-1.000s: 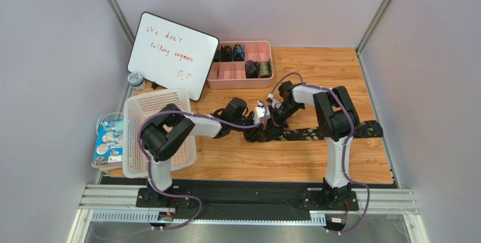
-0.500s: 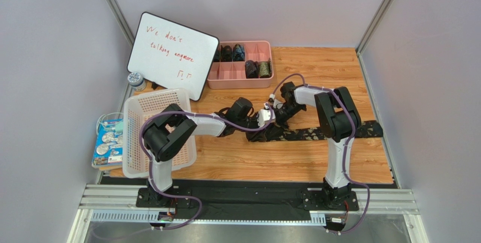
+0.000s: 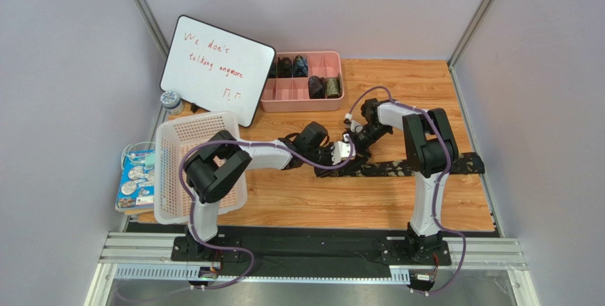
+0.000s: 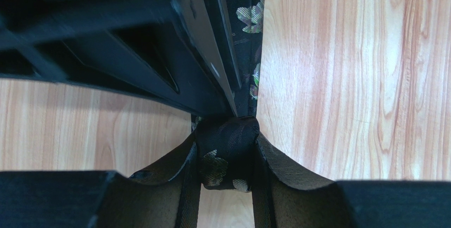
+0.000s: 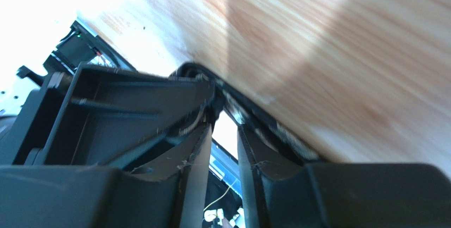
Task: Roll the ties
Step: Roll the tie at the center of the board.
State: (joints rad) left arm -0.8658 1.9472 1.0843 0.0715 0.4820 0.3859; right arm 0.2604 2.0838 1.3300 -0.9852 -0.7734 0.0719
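A dark tie (image 3: 419, 168) with an olive flower pattern lies flat across the table, its left end rolled up. My left gripper (image 3: 349, 153) is shut on this small roll (image 4: 228, 146); the flat strip (image 4: 246, 22) runs on past it. My right gripper (image 3: 357, 143) meets the same roll from the far side. In the right wrist view its jaws (image 5: 222, 117) stand a narrow gap apart, with the tips at the tie's edge (image 5: 280, 135). Several rolled ties (image 3: 316, 86) sit in the pink tray (image 3: 284, 94).
A whiteboard (image 3: 216, 68) leans at the back left. A white basket (image 3: 170, 178) stands at the left, beside my left arm. A stack of blue picture-covered books and a small tin (image 3: 170, 99) sit at the table's left edge. Grey walls close in both sides.
Both grippers have moved only slightly, and the roll is about where it was. The strip is about as long as before.
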